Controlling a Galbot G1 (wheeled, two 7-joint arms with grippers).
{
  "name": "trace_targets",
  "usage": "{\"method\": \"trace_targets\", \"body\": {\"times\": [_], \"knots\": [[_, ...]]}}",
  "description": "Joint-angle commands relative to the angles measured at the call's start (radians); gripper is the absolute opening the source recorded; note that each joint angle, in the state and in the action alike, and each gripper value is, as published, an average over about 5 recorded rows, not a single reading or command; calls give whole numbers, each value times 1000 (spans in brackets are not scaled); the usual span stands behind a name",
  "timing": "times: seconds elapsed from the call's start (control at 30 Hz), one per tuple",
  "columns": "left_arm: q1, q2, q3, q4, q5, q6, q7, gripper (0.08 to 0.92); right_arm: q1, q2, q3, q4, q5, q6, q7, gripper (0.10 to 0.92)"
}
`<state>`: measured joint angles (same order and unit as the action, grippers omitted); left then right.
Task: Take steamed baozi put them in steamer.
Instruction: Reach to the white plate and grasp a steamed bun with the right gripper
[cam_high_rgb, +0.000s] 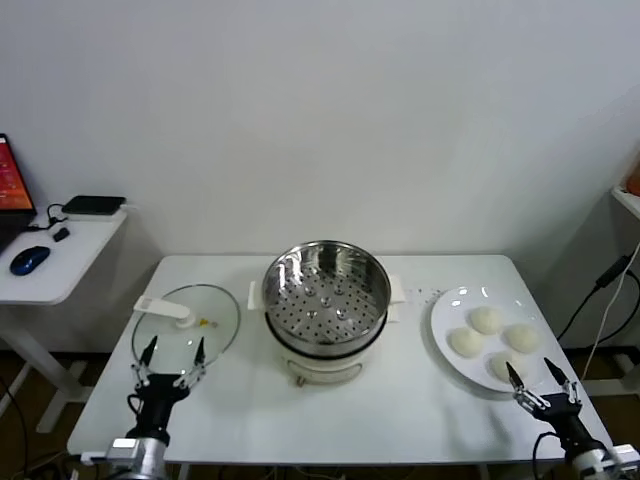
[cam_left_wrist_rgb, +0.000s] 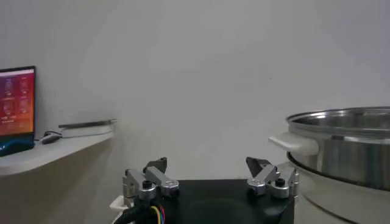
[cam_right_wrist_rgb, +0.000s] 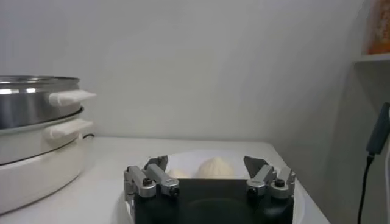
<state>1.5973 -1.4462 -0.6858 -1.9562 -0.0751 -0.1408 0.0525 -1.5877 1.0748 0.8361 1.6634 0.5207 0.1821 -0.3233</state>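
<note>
A: Baozi? Where do they lie?

B: Four steamed baozi (cam_high_rgb: 486, 320) sit on the white plate (cam_high_rgb: 448, 308), just ahead of the right gripper (cam_high_rgb: 537, 377), whose fingers are spread with nothing between them.

A: And the steamer?

B: The steamer (cam_high_rgb: 326, 296) stands ahead and to the right of the left gripper (cam_high_rgb: 173, 352), also spread and empty, over the glass lid (cam_high_rgb: 186, 322).

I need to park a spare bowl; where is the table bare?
Bare: the white table's front strip before the round steel steamer, and its far edge behind. Crowded: the flat glass lid left, the round white plate right.
</note>
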Motion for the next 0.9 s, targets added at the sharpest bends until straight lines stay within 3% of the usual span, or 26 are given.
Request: {"method": "trace_targets", "body": {"times": [0.03, 0.4, 0.67, 0.9], "knots": [[2, 5, -1, 0, 4, -20, 20, 823, 84, -76, 17, 30, -82, -67, -18, 823], [2, 1, -1, -7, 13, -40, 55, 823, 352, -433, -162, 21, -287, -384, -184, 823], [11, -26, 2, -9, 17, -55, 63, 823, 783, -621, -543, -120, -364, -412, -492, 823], [21, -51, 9, -18, 12, -55, 60, 823, 1274, -662, -1047, -318, -417, -377, -762, 823]]}}
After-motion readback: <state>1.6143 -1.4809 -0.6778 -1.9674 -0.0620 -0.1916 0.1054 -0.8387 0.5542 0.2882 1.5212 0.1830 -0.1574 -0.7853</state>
